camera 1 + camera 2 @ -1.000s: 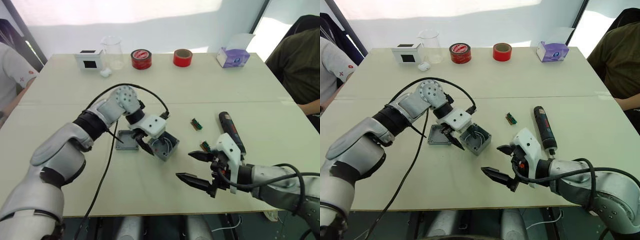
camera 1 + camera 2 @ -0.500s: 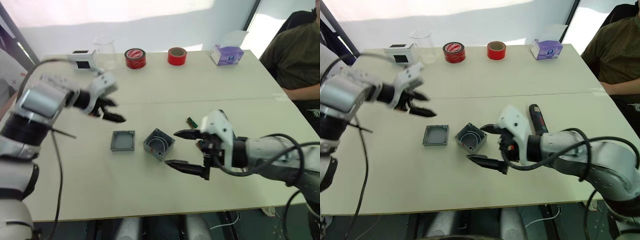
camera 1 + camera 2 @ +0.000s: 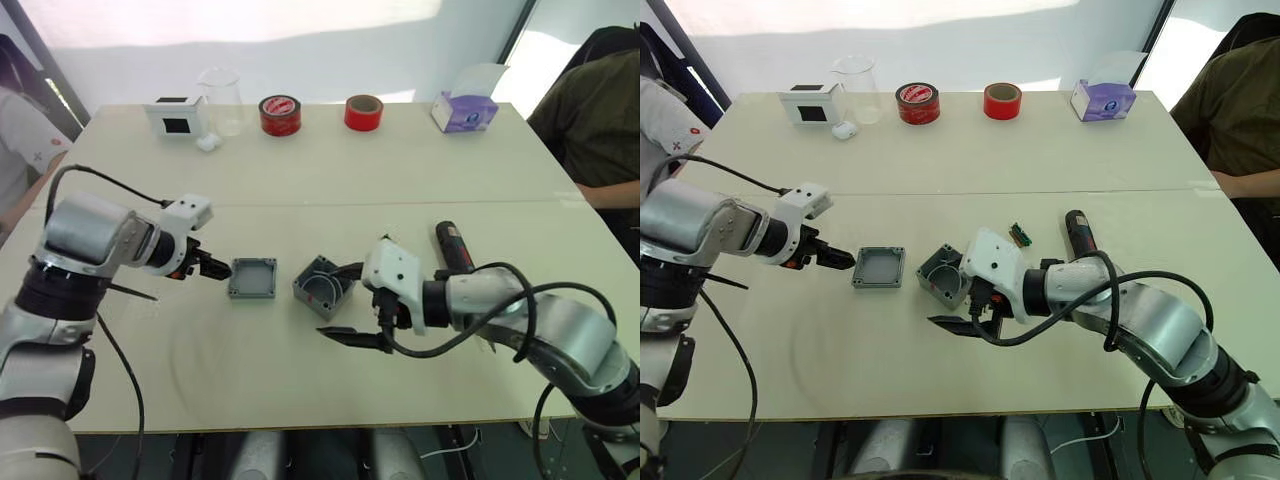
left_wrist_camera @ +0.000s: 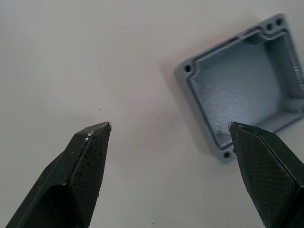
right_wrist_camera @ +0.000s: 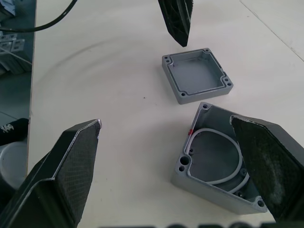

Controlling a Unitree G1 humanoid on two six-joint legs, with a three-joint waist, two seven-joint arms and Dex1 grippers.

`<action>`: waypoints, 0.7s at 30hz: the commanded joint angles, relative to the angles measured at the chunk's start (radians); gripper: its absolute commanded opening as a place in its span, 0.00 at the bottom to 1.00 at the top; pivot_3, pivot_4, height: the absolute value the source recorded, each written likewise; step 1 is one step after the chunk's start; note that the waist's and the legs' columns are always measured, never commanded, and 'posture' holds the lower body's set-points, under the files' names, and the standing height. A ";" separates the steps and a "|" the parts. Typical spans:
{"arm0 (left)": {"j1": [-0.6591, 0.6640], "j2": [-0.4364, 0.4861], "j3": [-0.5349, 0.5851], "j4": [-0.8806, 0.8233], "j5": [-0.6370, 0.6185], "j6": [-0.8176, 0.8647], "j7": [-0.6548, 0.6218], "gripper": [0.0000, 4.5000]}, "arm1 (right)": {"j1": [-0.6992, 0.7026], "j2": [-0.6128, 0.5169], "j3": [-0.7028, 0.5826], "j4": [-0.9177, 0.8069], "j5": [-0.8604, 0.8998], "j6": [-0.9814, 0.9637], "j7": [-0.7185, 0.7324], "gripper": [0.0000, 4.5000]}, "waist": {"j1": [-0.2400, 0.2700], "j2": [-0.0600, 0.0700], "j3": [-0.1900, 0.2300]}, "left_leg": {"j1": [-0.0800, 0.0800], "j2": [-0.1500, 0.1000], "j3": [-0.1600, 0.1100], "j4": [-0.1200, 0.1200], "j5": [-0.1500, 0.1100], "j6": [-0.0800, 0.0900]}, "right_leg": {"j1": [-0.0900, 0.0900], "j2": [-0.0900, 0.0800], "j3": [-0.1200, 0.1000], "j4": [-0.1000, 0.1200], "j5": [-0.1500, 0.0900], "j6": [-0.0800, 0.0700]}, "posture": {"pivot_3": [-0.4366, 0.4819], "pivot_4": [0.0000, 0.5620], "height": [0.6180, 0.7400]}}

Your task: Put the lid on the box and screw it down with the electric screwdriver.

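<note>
On the pale counter (image 3: 300,390) the lid (image 3: 252,278) lay hollow side up beside the open box (image 3: 322,286). Left gripper (image 4: 168,130) faced the lid and right gripper (image 5: 166,128) faced the box, fingers apart, probably ready to grasp them.

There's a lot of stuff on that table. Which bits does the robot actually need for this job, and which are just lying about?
Needed for the job:
- lid, lying hollow side up
- box, open, white wiring inside
- electric screwdriver, lying on the table

Just lying about:
- two red tape rolls
- clear beaker
- tissue box
- white box with a black screen
- small green part
</note>
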 commanded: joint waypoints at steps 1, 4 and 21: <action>-0.049 -0.040 0.007 0.060 -0.028 0.008 0.061 0.90 | 0.009 0.034 -0.025 -0.037 -0.019 0.009 -0.020 1.00 | 0.002 0.000 0.000 | 0.000 0.000 0.000 0.000 0.000 0.000 | 0.000 0.000 0.000 0.000 0.000 0.000 | 0.48 0.27 1.00; -0.062 -0.066 -0.011 0.091 -0.041 0.008 0.084 0.90 | 0.017 0.059 -0.027 -0.049 -0.033 0.031 -0.039 1.00 | 0.001 0.000 0.000 | 0.000 -0.001 0.000 0.000 0.001 -0.002 | 0.000 -0.001 0.000 0.001 0.000 0.000 | 0.48 0.27 1.00; -0.014 -0.136 -0.042 0.126 -0.054 0.008 0.155 0.28 | 0.030 0.117 -0.197 -0.071 0.056 0.150 -0.090 1.00 | 0.002 0.001 -0.002 | 0.001 -0.002 0.000 -0.001 0.001 -0.003 | -0.001 -0.002 0.001 0.003 0.000 0.000 | 0.48 0.27 1.00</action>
